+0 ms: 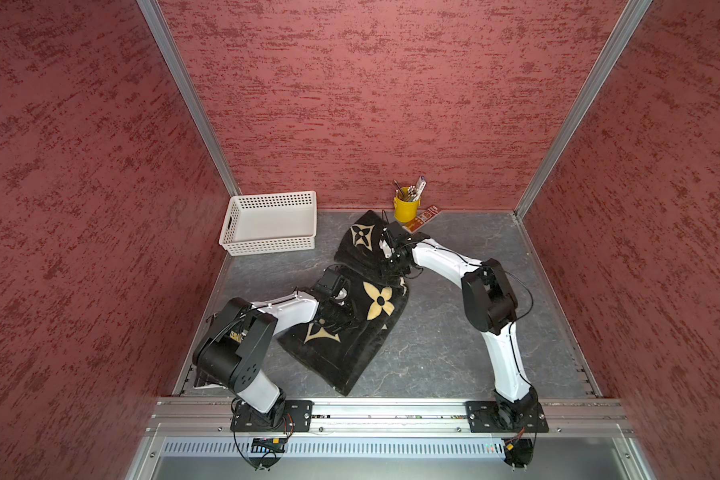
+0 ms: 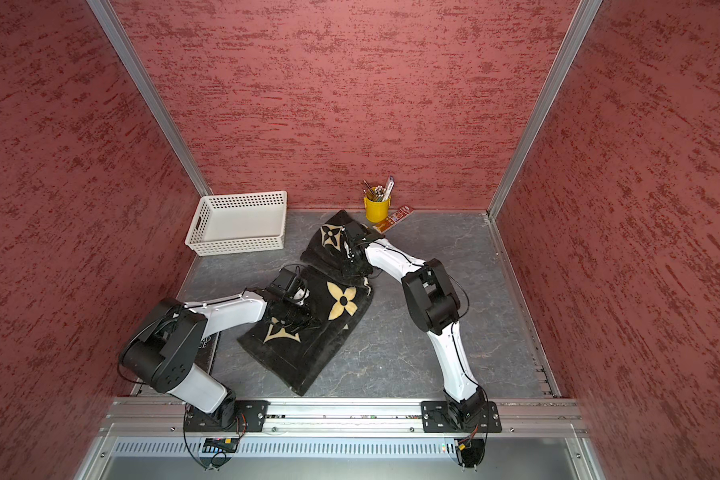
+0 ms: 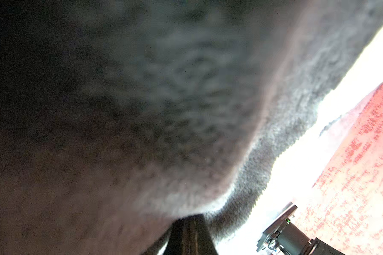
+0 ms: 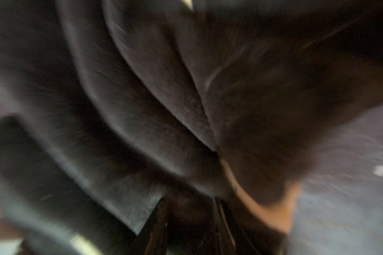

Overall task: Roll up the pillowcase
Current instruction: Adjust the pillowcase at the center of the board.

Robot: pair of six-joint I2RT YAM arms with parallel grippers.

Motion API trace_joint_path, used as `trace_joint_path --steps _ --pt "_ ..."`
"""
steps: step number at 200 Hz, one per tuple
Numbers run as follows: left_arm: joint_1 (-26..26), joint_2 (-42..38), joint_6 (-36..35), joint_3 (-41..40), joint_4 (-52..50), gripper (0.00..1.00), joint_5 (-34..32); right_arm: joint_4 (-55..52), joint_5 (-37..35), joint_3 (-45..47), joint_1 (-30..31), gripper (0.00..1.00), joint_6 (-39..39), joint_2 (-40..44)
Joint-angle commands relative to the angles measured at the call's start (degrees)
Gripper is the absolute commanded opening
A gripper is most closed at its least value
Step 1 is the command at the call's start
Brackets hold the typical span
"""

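Note:
The pillowcase [image 1: 350,349] [image 2: 304,357], black plush with cream flower and star motifs, lies slantwise across the grey table in both top views. Its far end is bunched into a raised fold [image 1: 360,245]. My left gripper [image 1: 341,311] [image 2: 304,320] sits on the cloth's near left part. In the left wrist view its fingers [image 3: 190,220] are pressed together with a cloth fold [image 3: 164,110] coming off their tips. My right gripper [image 1: 391,266] [image 2: 352,266] is at the bunched far end. In the blurred right wrist view, gathered folds [image 4: 164,99] fill the gap in this gripper [image 4: 189,212].
A white perforated basket [image 1: 269,222] stands at the back left. A yellow cup of pens [image 1: 406,208] and an orange packet [image 1: 424,217] are at the back wall, just behind the right gripper. A dark book [image 2: 208,345] lies under the left arm. Red walls enclose the table.

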State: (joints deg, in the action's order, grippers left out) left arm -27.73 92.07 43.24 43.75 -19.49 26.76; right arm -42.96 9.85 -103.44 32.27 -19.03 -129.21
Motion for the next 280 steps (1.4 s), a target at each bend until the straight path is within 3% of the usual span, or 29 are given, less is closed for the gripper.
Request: trace_joint_path --steps 1,69,114,142,201,213,230,252,280 --pt "-0.9 1.5 0.6 2.5 1.8 0.05 0.9 0.7 -3.5 -3.4 -1.1 0.35 0.9 -3.3" --pt "-0.8 8.1 1.8 10.2 2.3 0.05 0.6 -2.0 -8.3 -22.6 -6.2 0.33 5.1 -15.0" --pt "-1.3 7.8 3.7 14.7 2.4 0.13 0.7 -1.9 -6.7 -27.9 -6.2 0.4 8.1 -13.0" --pt "-0.5 0.8 4.6 13.3 -3.3 0.41 -2.1 0.9 -3.5 -20.2 -5.3 0.45 7.0 -4.6" --pt "5.8 -17.9 7.6 7.3 -20.1 0.57 -11.3 10.0 -0.8 3.7 -0.9 0.51 3.0 14.2" --pt "7.8 -22.3 7.0 5.0 -22.7 0.6 -12.6 9.2 -2.6 6.7 0.8 0.51 3.4 17.0" --pt "11.2 -28.3 7.0 0.0 -24.6 0.72 -13.0 9.5 -5.4 12.0 3.8 0.52 3.4 21.5" --pt "16.5 -35.5 6.1 -5.0 -29.8 0.76 -11.4 10.4 -8.1 19.0 8.2 0.52 1.9 26.9" --pt "17.8 -42.7 7.9 -9.7 -36.6 0.79 -14.0 12.5 -9.4 26.2 12.5 0.53 0.2 31.1"
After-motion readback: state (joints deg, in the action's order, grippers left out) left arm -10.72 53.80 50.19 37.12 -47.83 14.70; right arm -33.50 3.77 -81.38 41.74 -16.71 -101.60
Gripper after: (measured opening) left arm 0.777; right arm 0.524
